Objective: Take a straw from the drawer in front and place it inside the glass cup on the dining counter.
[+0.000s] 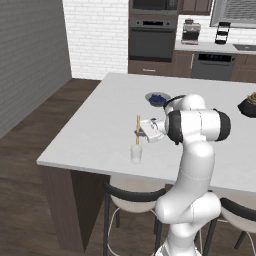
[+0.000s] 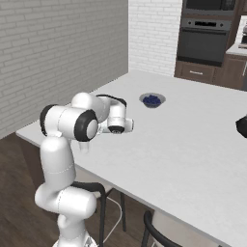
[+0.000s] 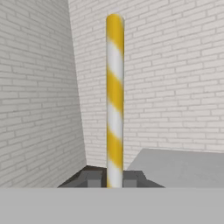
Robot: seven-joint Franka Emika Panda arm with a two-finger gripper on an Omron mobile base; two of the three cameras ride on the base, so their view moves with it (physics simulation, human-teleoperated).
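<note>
My gripper (image 1: 138,132) is shut on the straw (image 1: 138,125), which stands upright over the near edge of the dining counter (image 1: 100,125). Its lower end hangs just above the glass cup (image 1: 136,153), a small clear tumbler directly below. In the hand view the straw (image 3: 115,100) is yellow-and-white striped and rises from between the two dark fingertips of the gripper (image 3: 114,179) against a brick wall. The white arm hides the fingers in the right base view, where the dining counter (image 2: 183,144) stretches away. The drawer is under the ovens at the back.
A bowl of blue berries (image 1: 157,99) (image 2: 152,100) sits mid-counter behind the hand. A dark object (image 1: 248,106) lies at the counter's right edge. Stools (image 1: 135,195) stand under the near edge. Ovens (image 1: 152,37) line the back wall.
</note>
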